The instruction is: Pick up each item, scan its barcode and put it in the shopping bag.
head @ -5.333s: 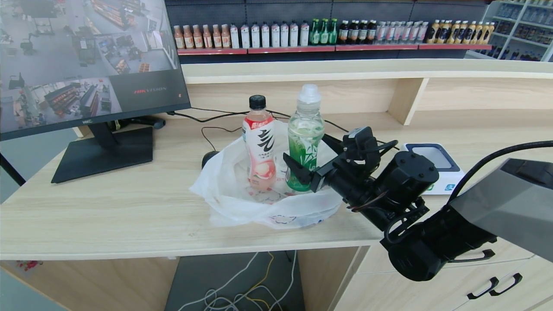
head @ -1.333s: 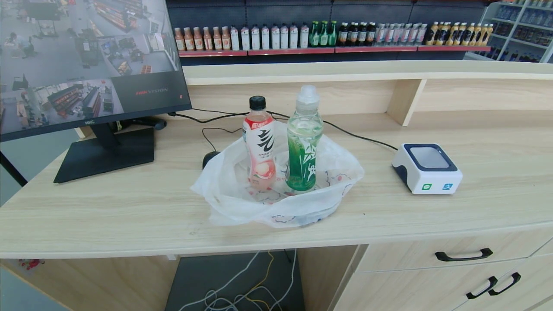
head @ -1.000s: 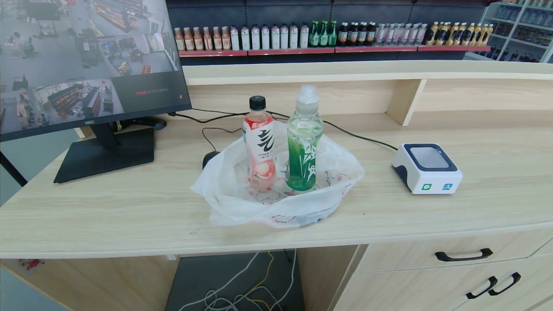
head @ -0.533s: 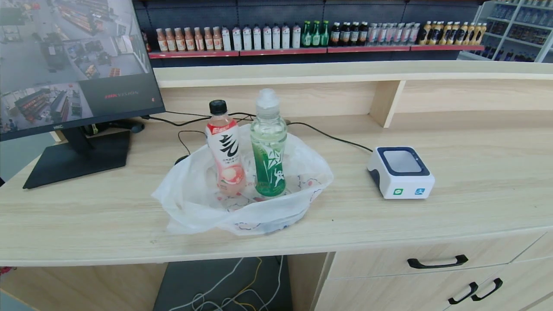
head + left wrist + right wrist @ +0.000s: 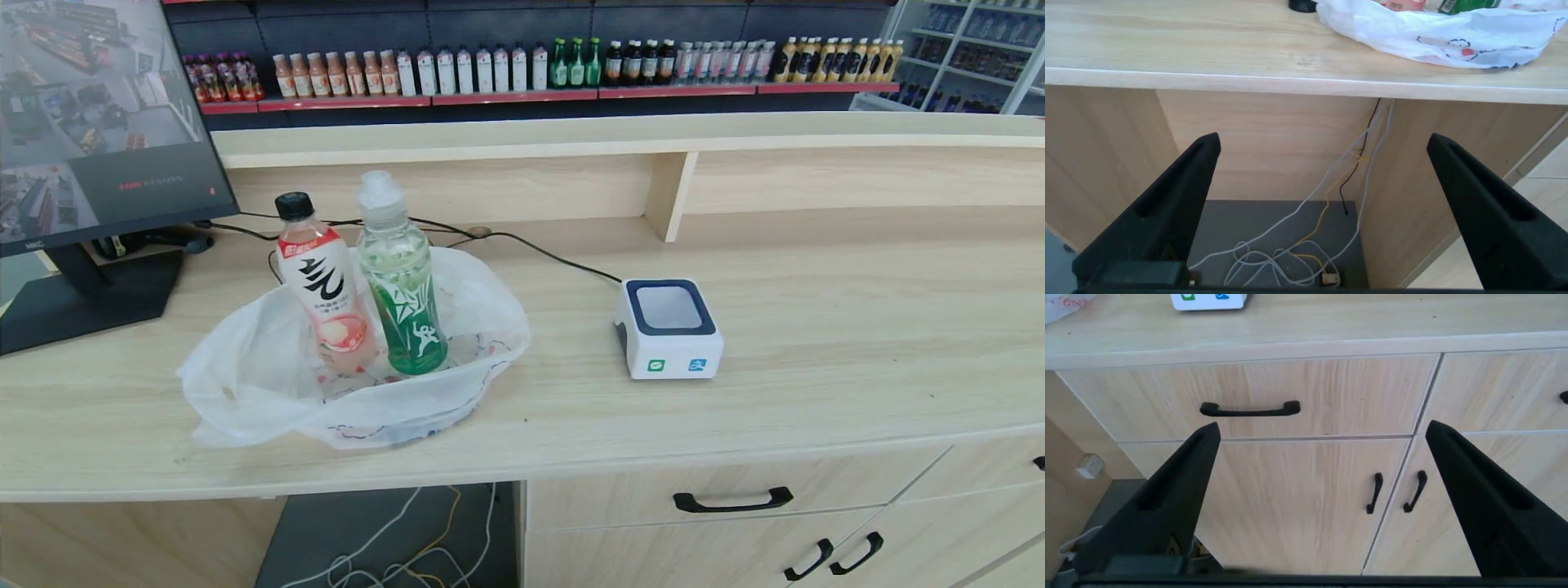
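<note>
Inside shopping bag (image 5: 245, 384): pink btl (image 5: 322, 286), green btl (image 5: 402, 282), both upright.

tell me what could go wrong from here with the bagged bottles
1. The pink bottle and green bottle stand upright, close together, in the slack shopping bag; tugging the bag could topple them.
2. The bag lies near the counter edge, with the left jaws open in front of the counter; moving forward could snag it.

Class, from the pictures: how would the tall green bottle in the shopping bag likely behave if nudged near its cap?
Tall and narrow, the green bottle would probably tip rather than slide. It stands on the crumpled shopping bag, likely unsteady footing. The pink bottle beside it might catch it.
</note>
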### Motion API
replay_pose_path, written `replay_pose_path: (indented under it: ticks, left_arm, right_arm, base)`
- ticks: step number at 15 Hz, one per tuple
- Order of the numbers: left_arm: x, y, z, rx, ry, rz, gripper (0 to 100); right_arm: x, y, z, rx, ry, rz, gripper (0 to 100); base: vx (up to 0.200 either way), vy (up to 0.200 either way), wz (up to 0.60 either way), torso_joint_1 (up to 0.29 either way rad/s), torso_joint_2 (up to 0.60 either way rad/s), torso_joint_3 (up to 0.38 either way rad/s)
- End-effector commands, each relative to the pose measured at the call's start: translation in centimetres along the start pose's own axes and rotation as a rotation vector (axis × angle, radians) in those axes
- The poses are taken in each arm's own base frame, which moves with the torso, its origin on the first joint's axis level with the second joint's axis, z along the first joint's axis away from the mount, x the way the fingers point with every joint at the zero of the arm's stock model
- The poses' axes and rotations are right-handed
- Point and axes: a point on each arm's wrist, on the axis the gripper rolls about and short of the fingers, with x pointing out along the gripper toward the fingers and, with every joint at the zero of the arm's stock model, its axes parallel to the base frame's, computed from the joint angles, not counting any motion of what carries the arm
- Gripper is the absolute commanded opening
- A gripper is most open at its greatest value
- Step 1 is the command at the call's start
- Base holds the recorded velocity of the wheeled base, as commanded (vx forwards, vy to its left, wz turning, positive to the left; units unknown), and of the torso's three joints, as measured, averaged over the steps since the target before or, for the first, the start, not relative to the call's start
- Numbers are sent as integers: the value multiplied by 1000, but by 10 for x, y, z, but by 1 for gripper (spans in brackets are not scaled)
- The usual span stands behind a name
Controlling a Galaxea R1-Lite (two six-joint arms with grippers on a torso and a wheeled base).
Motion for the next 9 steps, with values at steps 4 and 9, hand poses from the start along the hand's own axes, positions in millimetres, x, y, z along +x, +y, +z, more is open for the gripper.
replay_pose_path:
  ticks: [4,9]
  left_arm:
    - [0,0,0,0,0,0,100]
    - [0,0,0,2,0,0,100]
  right_arm:
    - [0,0,0,0,2,1,100]
    - [0,0,0,0,1,1,100]
  base:
    - [0,0,0,0,0,0]
    - [0,0,0,0,0,0]
